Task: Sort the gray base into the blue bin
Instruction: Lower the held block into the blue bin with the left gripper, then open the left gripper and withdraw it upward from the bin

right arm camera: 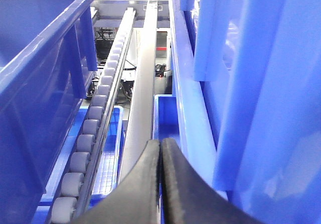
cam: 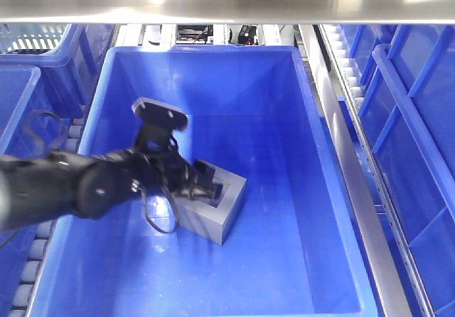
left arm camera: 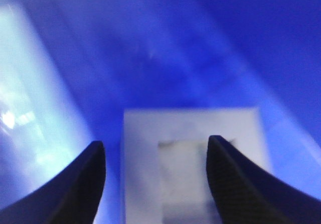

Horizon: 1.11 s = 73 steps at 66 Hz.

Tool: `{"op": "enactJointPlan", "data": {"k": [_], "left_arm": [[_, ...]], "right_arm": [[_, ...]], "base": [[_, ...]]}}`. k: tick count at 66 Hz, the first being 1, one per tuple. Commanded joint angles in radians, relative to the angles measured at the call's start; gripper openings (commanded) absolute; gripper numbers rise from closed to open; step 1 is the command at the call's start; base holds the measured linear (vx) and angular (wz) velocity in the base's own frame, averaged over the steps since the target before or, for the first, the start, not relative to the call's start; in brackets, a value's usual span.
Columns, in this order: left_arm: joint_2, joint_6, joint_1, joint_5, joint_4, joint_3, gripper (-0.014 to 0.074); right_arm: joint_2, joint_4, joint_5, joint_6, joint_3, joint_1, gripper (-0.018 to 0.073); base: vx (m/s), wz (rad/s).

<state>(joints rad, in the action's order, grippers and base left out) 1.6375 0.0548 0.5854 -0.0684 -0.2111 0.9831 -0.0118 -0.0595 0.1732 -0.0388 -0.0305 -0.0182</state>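
Black fingers [left arm camera: 75, 184] of my left end effector [cam: 202, 182] fill the bottom of the left wrist view, spread apart, with the gray base [left arm camera: 193, 158] just beyond them; one finger overlaps its recessed face, the other sits off its side. From the front I see the gray base [cam: 224, 210] lying on the floor of the blue bin [cam: 313, 189], recess up, at the tips of that end effector. My right end effector [right arm camera: 161, 184] has its fingers pressed together, gripping nothing, beside a roller track [right arm camera: 95, 133] and a metal rail [right arm camera: 143, 98].
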Motion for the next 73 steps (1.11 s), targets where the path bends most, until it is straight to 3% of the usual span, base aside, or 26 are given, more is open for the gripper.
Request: {"op": "enactJointPlan", "data": {"k": [1,31,56,73], "left_arm": [[-0.095,-0.006,0.007,0.038,-0.009,0.026,0.0424],[-0.396,-0.003,0.007,-0.207,0.05,0.014,0.0365],[-0.859,-0.013,0.007,-0.209,0.042,-0.289,0.0365],[-1.257,-0.013,0.007,-0.334,0.041,-0.414,0.0365]], "right_arm": [[-0.012,-0.006,-0.074,0.005,-0.014,0.005,-0.0009],[-0.012,-0.006,-0.074,0.005,-0.014,0.005,-0.0009],[-0.012,-0.006,-0.074,0.005,-0.014,0.005,-0.0009],[-0.012,-0.006,-0.074,0.005,-0.014,0.005,-0.0009]], "base": [[0.0,0.0],[0.0,0.0],[0.0,0.0],[0.0,0.0]]}}
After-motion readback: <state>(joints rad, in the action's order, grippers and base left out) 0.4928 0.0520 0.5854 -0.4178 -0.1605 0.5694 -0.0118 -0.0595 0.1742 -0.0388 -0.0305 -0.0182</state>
